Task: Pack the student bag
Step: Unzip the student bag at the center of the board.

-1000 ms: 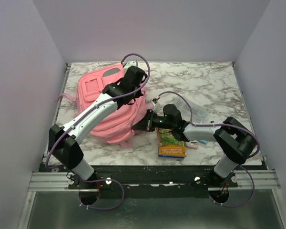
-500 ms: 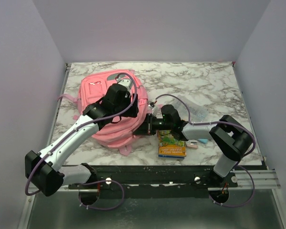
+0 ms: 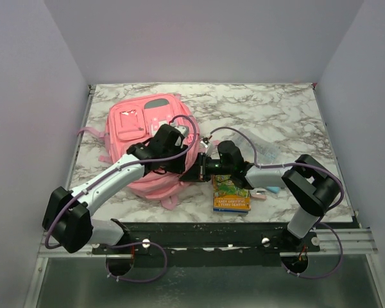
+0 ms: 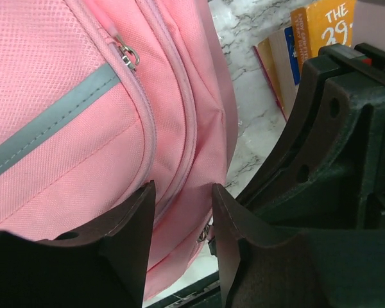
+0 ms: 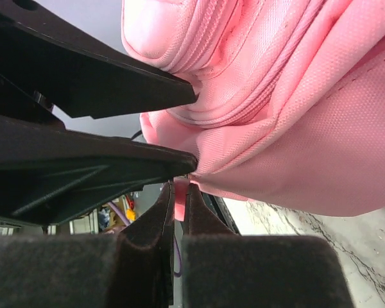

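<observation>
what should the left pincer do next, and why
Probably close the left pincer on the fold of the student bag between its fingers. Its jaws stand apart with that edge between them, gripping nothing, while the right pincer is shut on a small pink tab at the bag's edge; the book lies outside.

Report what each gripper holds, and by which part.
Right gripper pinches the bag by a thin pink bit at its edge. Left gripper is open over the bag, holding nothing.
</observation>
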`<action>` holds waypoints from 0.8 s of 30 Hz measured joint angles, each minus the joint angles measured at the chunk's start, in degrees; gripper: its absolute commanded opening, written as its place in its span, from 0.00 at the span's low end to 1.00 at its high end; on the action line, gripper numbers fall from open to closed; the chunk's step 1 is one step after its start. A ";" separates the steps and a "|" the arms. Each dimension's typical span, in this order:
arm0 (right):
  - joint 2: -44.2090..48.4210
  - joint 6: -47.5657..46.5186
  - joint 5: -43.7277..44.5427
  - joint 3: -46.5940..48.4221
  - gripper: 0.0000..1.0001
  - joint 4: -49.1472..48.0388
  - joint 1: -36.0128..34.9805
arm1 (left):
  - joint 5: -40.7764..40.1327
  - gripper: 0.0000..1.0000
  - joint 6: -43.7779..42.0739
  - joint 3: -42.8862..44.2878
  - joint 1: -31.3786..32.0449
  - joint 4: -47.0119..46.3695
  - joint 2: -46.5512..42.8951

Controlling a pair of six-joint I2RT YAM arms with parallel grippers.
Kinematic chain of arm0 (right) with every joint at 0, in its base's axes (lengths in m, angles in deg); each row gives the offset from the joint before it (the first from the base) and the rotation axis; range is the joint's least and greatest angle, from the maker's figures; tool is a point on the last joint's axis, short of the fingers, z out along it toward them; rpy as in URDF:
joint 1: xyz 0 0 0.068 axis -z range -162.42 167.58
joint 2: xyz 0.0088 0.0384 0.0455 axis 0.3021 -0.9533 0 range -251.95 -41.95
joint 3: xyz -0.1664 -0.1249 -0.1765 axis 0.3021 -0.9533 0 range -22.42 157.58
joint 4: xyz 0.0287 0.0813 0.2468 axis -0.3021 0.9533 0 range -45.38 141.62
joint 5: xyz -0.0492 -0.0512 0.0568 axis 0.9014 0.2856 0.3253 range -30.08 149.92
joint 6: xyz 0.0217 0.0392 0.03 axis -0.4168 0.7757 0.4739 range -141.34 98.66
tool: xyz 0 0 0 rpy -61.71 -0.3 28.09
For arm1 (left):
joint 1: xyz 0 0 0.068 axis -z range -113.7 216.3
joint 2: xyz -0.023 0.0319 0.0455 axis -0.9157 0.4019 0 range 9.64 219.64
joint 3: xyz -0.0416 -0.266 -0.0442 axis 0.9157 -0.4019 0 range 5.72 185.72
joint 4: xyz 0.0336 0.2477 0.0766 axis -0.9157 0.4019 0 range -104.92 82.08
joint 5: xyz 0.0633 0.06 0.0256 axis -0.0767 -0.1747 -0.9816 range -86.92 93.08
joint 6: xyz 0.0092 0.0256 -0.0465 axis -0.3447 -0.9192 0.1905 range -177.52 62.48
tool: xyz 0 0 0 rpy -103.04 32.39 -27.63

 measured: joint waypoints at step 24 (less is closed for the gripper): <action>0.13 -0.39 -1.55 -1.57 0.01 0.35 0.31 | -6.73 0.43 0.33 4.28 4.39 2.25 8.81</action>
